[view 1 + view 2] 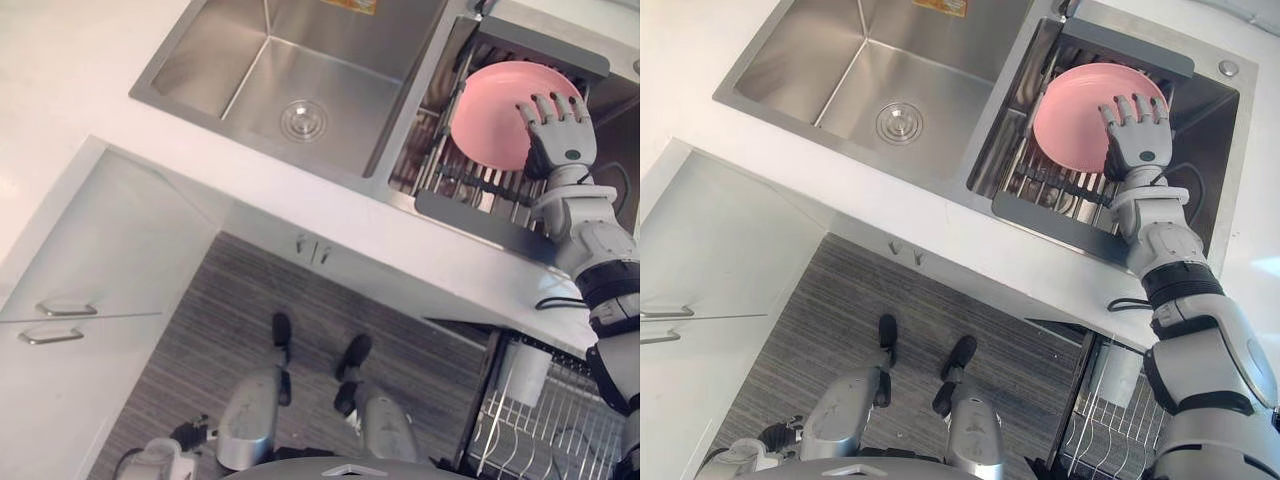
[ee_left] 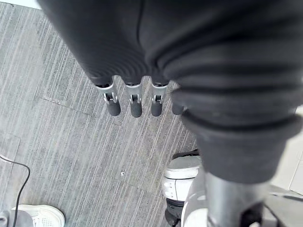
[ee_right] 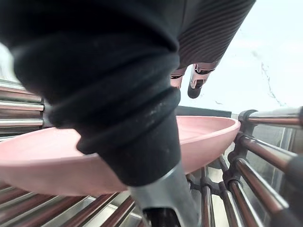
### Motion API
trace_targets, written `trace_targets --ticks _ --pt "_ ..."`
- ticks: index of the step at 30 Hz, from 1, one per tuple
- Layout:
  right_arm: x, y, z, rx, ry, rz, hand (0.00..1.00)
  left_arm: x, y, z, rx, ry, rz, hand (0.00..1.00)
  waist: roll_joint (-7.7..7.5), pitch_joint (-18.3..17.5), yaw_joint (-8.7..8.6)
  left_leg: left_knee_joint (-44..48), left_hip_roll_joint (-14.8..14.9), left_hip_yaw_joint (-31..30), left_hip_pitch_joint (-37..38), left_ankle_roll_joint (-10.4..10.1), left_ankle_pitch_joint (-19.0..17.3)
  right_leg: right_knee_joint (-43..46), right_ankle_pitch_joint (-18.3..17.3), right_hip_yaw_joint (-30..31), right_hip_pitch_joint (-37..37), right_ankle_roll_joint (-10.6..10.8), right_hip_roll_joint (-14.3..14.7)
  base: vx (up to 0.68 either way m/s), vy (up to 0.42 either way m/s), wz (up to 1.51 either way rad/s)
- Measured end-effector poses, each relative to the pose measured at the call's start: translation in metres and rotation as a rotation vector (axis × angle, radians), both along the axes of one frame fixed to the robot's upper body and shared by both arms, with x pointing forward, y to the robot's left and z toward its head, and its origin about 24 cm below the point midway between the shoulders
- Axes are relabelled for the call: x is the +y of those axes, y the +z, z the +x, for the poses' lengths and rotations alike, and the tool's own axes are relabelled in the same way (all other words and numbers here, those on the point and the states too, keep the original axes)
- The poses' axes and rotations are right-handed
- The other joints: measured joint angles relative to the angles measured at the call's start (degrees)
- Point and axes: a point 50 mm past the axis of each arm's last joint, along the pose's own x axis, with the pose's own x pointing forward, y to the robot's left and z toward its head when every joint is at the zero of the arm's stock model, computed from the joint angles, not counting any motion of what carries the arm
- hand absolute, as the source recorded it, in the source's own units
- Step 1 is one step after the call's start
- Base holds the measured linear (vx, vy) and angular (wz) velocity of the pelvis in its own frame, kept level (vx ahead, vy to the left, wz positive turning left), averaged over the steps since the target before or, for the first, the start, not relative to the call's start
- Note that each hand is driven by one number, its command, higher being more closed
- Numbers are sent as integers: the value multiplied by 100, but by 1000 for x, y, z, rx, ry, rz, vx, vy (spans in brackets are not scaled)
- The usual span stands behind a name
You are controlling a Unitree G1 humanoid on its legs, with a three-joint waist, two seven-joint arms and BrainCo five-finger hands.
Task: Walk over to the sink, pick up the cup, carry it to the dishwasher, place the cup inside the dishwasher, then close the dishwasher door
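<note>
Two hands: the right hand (image 1: 562, 135), at 2 o'clock, spreads straight fingers over the pink plate (image 1: 495, 110), which sits in the rack (image 1: 1040, 185) at the sink's (image 1: 200, 70) 3 o'clock side; touching or not, I cannot tell. Left hand (image 2: 135, 101) hangs at 7 o'clock above the floor (image 2: 57, 142), fingers relaxed, empty

Bright, even light falls from above. The white counter (image 1: 60, 90) at the upper left of the head views is washed nearly blank, and the steel sink (image 1: 240, 70) beside it shows a soft sheen without hard glare. The floor (image 1: 230, 310) in the lower middle reads dimmer. The pink plate (image 1: 1075, 110) at the upper right is evenly lit. In the right wrist view the pale surface (image 3: 265, 56) at the upper right is blown out, and the rack bars (image 3: 265, 158) at the lower right carry thin highlights.
</note>
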Motion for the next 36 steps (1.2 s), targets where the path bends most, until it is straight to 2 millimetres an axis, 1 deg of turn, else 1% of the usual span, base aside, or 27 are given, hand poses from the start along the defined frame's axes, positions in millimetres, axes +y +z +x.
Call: trace_targets --ticks 6,10,14,15,20,25,27,31,33,36 --pt "2 2 1 -27 -3 6 0 0 0 0 -4 1 6 0 5 2 3 -48 33 -16 2 31 44 -4 5 1 -20 -20 45 0 0 0" --pt "7 8 0 -74 1 1 0 0 0 1 -4 1 6 0 14 7 -2 -86 44 -17 -11 7 61 0 18 11 -67 -43 62 23 -19 -3" --pt "9 10 1 -101 6 -1 0 0 0 1 -6 1 6 0 18 8 -4 -84 49 -56 -12 -14 77 0 20 11 -68 -55 76 25 -17 0" --pt "9 10 1 -103 7 -1 100 0 0 1 -8 -1 7 0 24 12 -5 -84 49 -76 -15 -18 80 0 20 8 -68 -57 80 30 -19 1" --pt "11 16 2 -121 13 7 100 -2 0 2 -11 -86 50 0 80 42 -14 -84 54 -139 -18 -15 78 -3 29 9 -72 -71 102 0 0 0" --pt "13 23 2 -162 26 26 100 -5 -1 1 -4 -110 50 0 136 71 -12 -86 87 -158 -38 -22 83 -30 47 3 -81 -97 144 0 0 0" --pt "15 28 0 -257 60 13 100 -5 -1 0 0 -119 53 0 142 73 -17 -86 100 -165 -54 -26 86 -46 65 -1 -87 -122 158 0 0 0" --pt "21 40 -2 -368 115 -11 100 -7 -1 1 -13 -129 50 0 196 100 -26 -96 110 -182 -100 -26 86 -108 111 -14 -108 -143 181 -19 -9 -3" --pt "22 41 -3 -384 125 -14 100 -7 -1 1 -14 -132 50 0 202 103 -22 -98 114 -216 -107 -28 87 -121 120 -15 -108 -150 196 0 0 0" --pt "23 41 -3 -403 143 -17 100 -7 -1 1 -15 -140 55 0 201 103 -15 -151 127 -315 -110 -85 129 -154 120 -32 -108 -150 244 1 -19 2"
